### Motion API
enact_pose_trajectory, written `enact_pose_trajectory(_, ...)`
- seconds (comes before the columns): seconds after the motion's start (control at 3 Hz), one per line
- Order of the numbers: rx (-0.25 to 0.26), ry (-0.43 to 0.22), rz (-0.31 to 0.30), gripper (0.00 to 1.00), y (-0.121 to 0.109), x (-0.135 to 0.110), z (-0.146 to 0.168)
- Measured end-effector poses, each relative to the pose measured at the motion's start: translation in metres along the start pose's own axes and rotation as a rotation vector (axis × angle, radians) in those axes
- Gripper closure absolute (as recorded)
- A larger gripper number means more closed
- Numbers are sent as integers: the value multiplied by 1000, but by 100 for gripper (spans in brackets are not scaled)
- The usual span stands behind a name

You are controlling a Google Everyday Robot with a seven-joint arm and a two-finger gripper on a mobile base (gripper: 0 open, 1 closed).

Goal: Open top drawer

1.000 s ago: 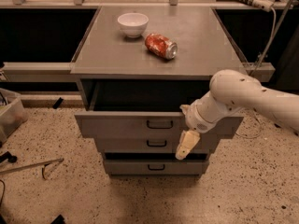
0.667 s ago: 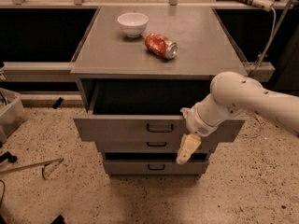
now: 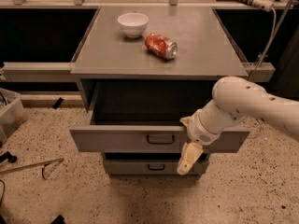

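The top drawer [image 3: 117,140] of the grey metal cabinet stands pulled well out, its dark inside showing behind the front. Its small black loop handle [image 3: 160,138] sits at the centre of the front. My gripper [image 3: 188,156] hangs at the drawer's front, just right of the handle, with a cream part reaching down over the front towards the lower drawer [image 3: 135,167]. My white arm [image 3: 243,104] comes in from the right. The second drawer is hidden.
A white bowl [image 3: 133,23] and a red soda can [image 3: 160,45] on its side rest on the cabinet top [image 3: 201,41]. A cable [image 3: 273,29] hangs at the right. A plastic bin [image 3: 10,115] and a thin metal tool [image 3: 32,166] lie on the speckled floor at left.
The top drawer has slid further out towards the camera. My gripper and arm have moved with it, lower in the view. The bowl and can have not moved.
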State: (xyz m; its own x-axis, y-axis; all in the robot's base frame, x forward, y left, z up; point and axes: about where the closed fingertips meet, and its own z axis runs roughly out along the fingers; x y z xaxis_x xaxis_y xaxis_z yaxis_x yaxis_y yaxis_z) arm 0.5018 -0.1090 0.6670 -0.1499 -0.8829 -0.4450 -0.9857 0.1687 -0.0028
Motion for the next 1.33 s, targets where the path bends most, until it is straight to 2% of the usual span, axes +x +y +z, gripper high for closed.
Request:
enact_pose_trajectory(0.33, -35, 16, 10, 0, 16, 8, 4)
enact_pose_trajectory(0.67, -49, 17, 18, 0, 28, 9, 1)
enact_pose_trajectory(1.0, -83, 11, 33, 0, 66, 14, -10)
enact_pose_trajectory(1.33, -83, 12, 32, 0, 66, 14, -9)
